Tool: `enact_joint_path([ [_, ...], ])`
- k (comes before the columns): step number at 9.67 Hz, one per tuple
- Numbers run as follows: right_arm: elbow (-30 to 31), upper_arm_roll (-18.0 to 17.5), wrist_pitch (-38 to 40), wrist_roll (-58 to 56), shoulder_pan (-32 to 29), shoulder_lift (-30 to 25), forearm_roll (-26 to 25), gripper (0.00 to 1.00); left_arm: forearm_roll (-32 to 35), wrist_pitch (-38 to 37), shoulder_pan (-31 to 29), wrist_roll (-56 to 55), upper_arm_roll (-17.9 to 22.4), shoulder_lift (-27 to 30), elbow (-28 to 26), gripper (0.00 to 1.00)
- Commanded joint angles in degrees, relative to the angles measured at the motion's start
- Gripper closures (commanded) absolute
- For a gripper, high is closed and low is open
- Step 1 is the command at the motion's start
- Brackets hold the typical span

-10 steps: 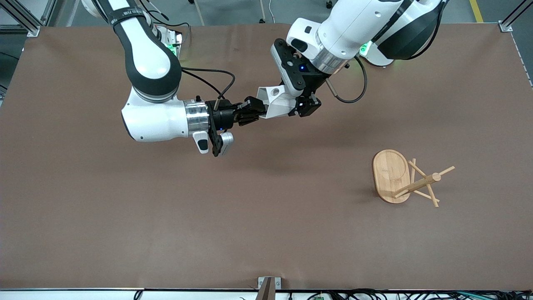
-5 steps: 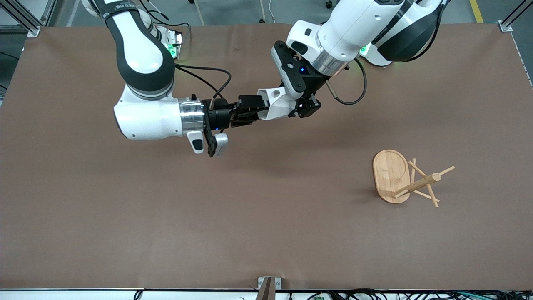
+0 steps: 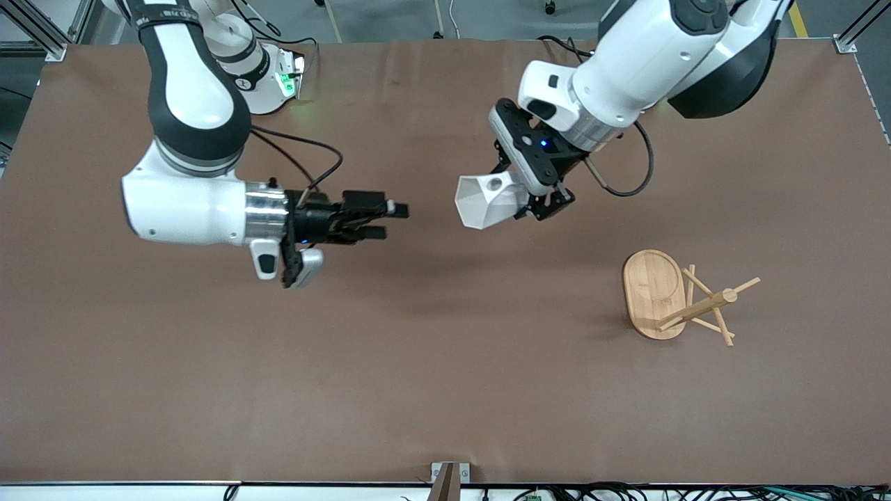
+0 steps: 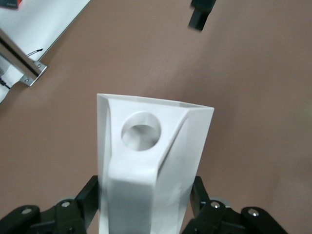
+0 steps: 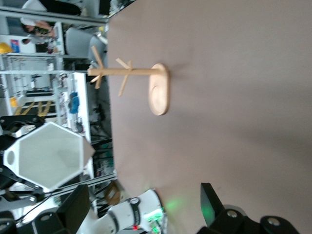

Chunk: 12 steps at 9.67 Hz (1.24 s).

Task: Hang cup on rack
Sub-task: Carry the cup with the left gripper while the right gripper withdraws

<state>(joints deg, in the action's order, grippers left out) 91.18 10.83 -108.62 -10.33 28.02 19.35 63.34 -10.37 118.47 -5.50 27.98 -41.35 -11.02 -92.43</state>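
Note:
The white faceted cup (image 3: pixel 485 200) hangs in the air over the middle of the table, held by its narrow bottom end in my left gripper (image 3: pixel 534 203), which is shut on it. The cup's open rim points toward the right arm, and its tab handle with the round hole (image 4: pixel 141 131) faces up. My right gripper (image 3: pixel 390 220) is open and empty, level with the cup and apart from it. The bamboo rack (image 3: pixel 696 306) stands upright on its oval base (image 3: pixel 651 289) toward the left arm's end of the table. The right wrist view shows the rack (image 5: pixel 127 73) and the cup's rim (image 5: pixel 48 155).
The brown table (image 3: pixel 445 376) bears only the rack. A metal bracket (image 3: pixel 449 474) sits at the table's edge nearest the front camera. The arm bases with green lights (image 3: pixel 282 80) stand along the farthest edge.
My right gripper has let go of the cup's rim and drawn back toward the right arm's end. My left gripper has carried the cup a little toward the rack.

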Motion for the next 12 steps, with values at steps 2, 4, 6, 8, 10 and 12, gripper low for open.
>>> enact_joint_path([
  [2,1.37,8.82,0.77,0.93,-0.07,-2.47,-14.86,0.00,4.02,0.19,-1.52,-12.63,-0.13,-0.85,-1.79,0.99],
  [4,0.41,16.90,6.10,0.93,-0.25,-3.00,-19.82,0.00,6.06,-1.12,-3.45,-18.12,-0.22,-0.76,-1.79,0.99],
  [6,-0.82,22.46,8.51,0.58,-0.16,-4.39,-29.35,0.00,6.06,-4.45,-6.61,-20.41,-0.22,-0.50,-1.53,0.99],
  [8,-3.18,22.66,8.07,0.75,-1.21,-5.63,-43.58,0.00,6.06,-6.32,-9.07,-20.86,-0.22,-0.58,-1.88,0.99],
  [10,-6.44,22.57,8.42,0.31,-4.02,-5.72,-50.22,0.00,5.89,-7.19,-11.45,-21.12,-0.22,-0.06,-3.28,0.99],
  [12,-9.78,22.66,9.03,0.49,-5.96,-5.64,-51.38,0.00,5.97,-7.02,-13.29,-22.97,-0.22,1.43,-6.79,0.99],
])
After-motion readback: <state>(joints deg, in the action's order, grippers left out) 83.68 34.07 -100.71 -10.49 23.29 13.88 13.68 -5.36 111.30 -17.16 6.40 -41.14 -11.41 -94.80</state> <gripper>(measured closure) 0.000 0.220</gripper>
